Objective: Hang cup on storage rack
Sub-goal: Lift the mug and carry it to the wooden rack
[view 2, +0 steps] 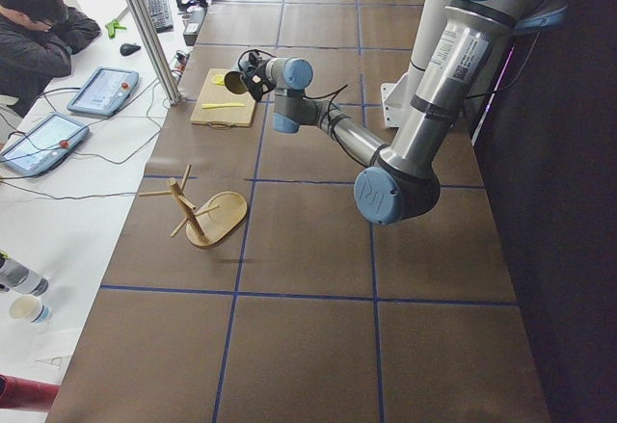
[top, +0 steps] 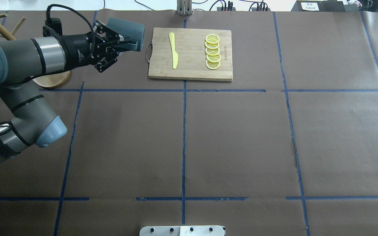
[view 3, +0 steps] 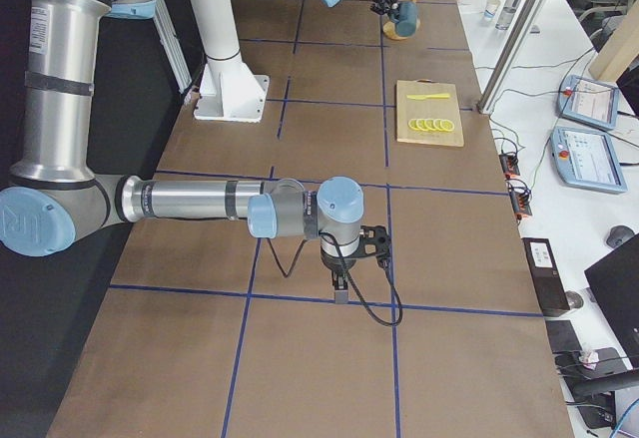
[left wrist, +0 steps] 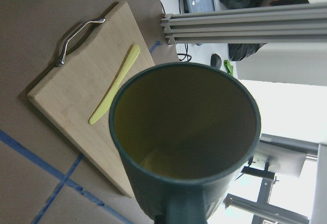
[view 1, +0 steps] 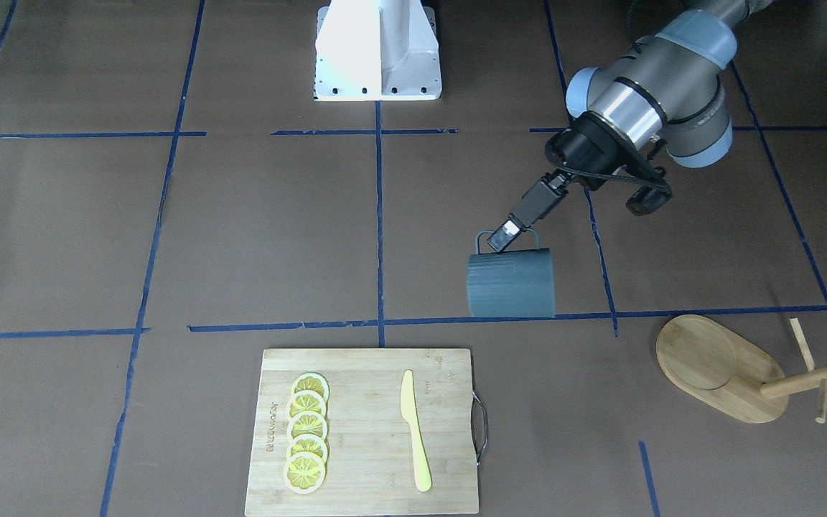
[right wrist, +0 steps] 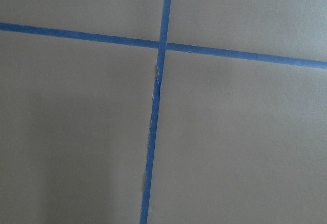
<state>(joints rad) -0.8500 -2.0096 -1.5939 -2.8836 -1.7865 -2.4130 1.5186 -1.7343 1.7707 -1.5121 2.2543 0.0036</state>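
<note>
While the left gripper (view 1: pixel 504 239) was pinching the cup (view 1: pixel 511 284) by its small handle, the cup hung tipped sideways near the cutting board (view 1: pixel 363 431), apart from the storage rack (view 1: pixel 721 368). Right gripper (view 3: pixel 340 293): honestly couldn't tell if it was spread.

Grey arms (top: pixel 15 55) w/ pale-blue joint caps (top: pixel 49 131), silver wrist ring (top: pixel 49 54), black L claw (view 1: pixel 501 238), white base (view 1: pixel 377 50).
</note>
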